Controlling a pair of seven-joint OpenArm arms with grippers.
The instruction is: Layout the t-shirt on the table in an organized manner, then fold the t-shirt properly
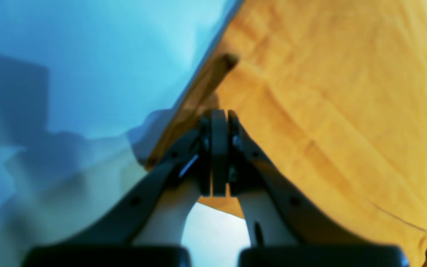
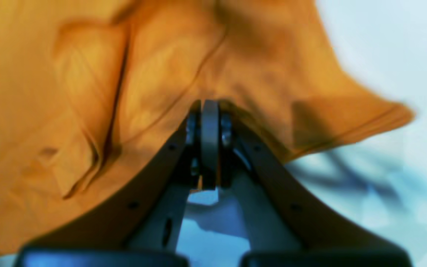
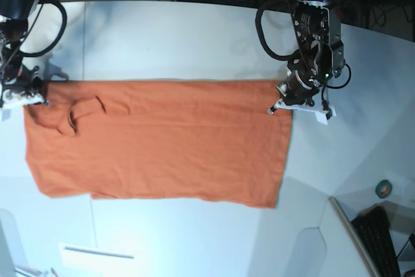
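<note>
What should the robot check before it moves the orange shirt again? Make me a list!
1. Left gripper pinching the t-shirt edge: ok, jaws shut on cloth.
2. Right gripper pinching the shirt: ok, jaws shut on cloth.
3. Top edge pulled straight between the grippers: ok, seen from the base view.
4. Shirt smooth: not ok, wrinkles bunch near the right gripper's end.
5. Whole shirt on the table: ok.
6. Sleeves spread out: cannot tell.

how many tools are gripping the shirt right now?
2. Left tool is shut on the shirt at its far corner on the base view's right; right tool is shut on the far edge on that view's left.
</note>
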